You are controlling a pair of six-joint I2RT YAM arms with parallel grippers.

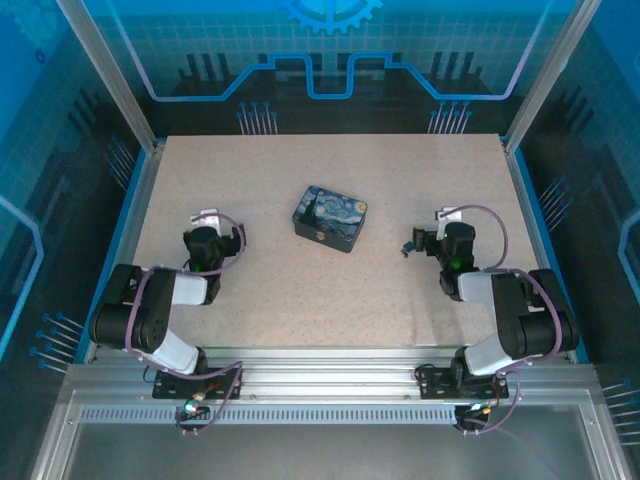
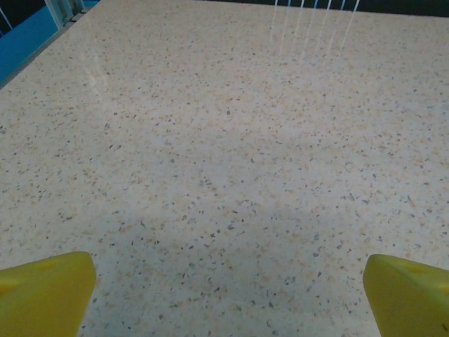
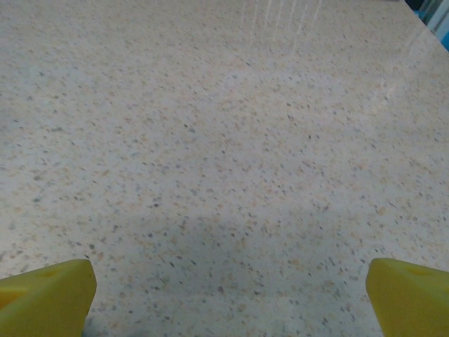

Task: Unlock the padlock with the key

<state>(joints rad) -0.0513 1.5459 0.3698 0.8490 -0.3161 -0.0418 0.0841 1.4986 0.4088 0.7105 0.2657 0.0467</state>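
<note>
Padlock box (image 1: 331,218) between left claw (image 1: 212,222) and right claw (image 1: 442,224), well apart, both wide open, empty

Speckled beige table (image 1: 300,290), blue circuit-pattern walls (image 1: 60,120), aluminium frame (image 1: 320,375).

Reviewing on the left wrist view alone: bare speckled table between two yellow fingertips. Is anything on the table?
Observer: Yes, from above a small box printed with a starry-night painting sits in the middle of the table.
Operator: Is it locked?
Observer: Its lid is down; what fastens its near side is too small to tell.
Operator: And the right gripper?
Observer: Open, over bare table, to the right of the box.
</note>
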